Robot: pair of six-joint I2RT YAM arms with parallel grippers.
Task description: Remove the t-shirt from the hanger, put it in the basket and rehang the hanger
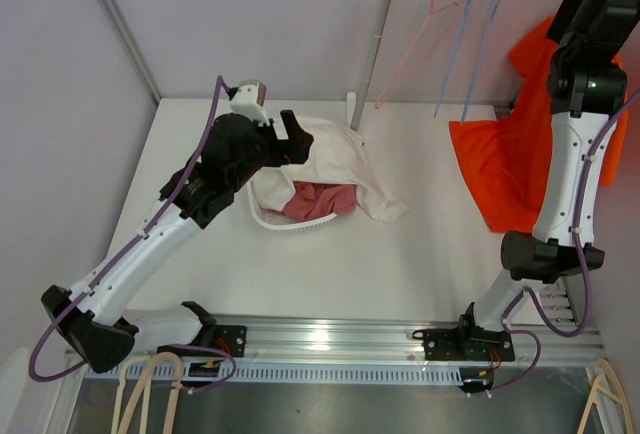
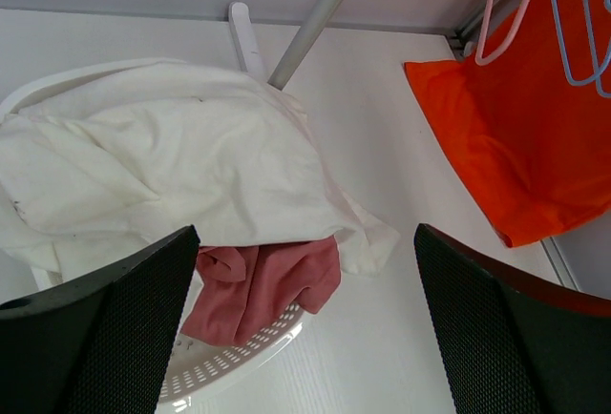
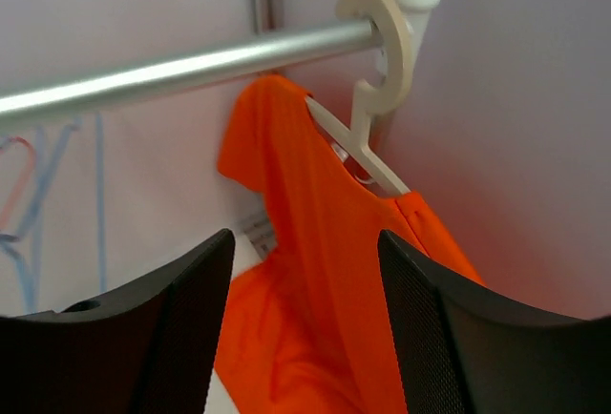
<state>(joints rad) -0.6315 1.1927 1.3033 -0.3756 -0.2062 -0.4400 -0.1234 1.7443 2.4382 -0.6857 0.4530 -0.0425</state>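
Jaws apart and empty, our right gripper (image 3: 304, 261) frames the orange t-shirt (image 3: 305, 195) under its hanger (image 3: 401, 42), we judge for a tug; our left gripper (image 2: 305, 280) is open wider.

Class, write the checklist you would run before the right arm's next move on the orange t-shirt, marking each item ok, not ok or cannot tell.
1. The hanger hooked on the rail: ok.
2. The right pincer open, gripping nothing: ok.
3. The right pincer facing the orange t-shirt just below the hanger: ok.
4. The orange t-shirt off the hanger: not ok, it hangs from it.
5. The left pincer open, above the basket, away from the rail: ok.
6. The shirt's far shoulder free to slide: cannot tell.
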